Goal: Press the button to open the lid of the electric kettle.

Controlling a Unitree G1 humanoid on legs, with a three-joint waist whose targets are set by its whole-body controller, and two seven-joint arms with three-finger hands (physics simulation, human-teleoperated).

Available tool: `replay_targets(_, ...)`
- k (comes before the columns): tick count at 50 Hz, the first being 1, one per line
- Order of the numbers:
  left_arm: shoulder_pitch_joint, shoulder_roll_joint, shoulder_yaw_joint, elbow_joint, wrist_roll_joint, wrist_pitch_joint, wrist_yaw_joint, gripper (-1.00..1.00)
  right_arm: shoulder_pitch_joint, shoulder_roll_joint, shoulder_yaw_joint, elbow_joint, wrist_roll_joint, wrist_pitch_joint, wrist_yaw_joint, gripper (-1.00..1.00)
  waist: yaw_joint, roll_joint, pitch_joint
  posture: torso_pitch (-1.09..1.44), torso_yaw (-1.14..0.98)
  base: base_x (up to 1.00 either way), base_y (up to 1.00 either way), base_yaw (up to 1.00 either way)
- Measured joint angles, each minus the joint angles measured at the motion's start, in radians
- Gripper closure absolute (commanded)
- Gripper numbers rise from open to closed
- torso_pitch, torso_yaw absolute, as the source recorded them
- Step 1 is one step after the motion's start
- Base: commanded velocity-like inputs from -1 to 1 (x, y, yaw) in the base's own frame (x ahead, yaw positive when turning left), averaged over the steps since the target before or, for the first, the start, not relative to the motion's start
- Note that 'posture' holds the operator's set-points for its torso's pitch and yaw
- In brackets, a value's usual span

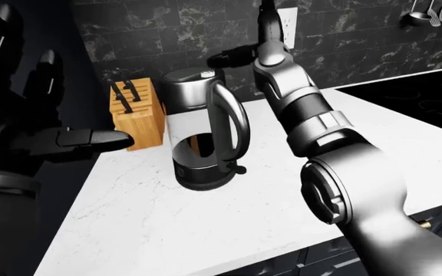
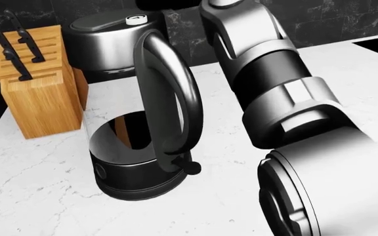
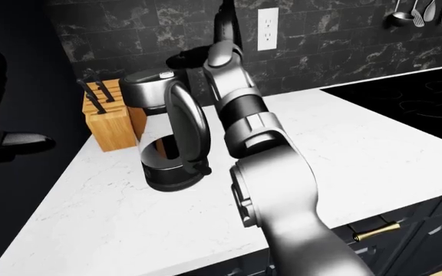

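An electric kettle [image 1: 204, 129] stands upright on the white marble tabletop [image 1: 167, 224], its lid closed, a small white button [image 2: 136, 19] on top. Just to its left stands a wooden knife block [image 1: 136, 112]. The right hand [image 1: 233, 56], dark and partly hidden, hovers just above and right of the lid; its finger state cannot be told. The left hand [image 1: 29, 121] hangs raised at far left, fingers spread.

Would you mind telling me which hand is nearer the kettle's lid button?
Right. The right hand hovers just above and right of the white button on the kettle; the left hand hangs open far left.
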Motion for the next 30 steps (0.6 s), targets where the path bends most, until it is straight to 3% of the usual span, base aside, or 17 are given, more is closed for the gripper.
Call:
replay_targets(14,0.005,-0.004,0.000,-0.001,0.006,-0.003,-0.005,-1.00,0.005,0.014,-0.007,0.007,0.031,-0.006,-0.070,-1.00,0.001,-0.003,-0.002,-0.42,0.00,0.00,0.00,0.00)
replay_targets(30,0.006,-0.006,0.001,0.001,0.007,-0.003,-0.007,-1.00,0.016,0.027,0.009,0.004,0.018,-0.006,-0.058,-1.00,0.002,-0.002,-0.001,-0.42,0.00,0.00,0.00,0.00)
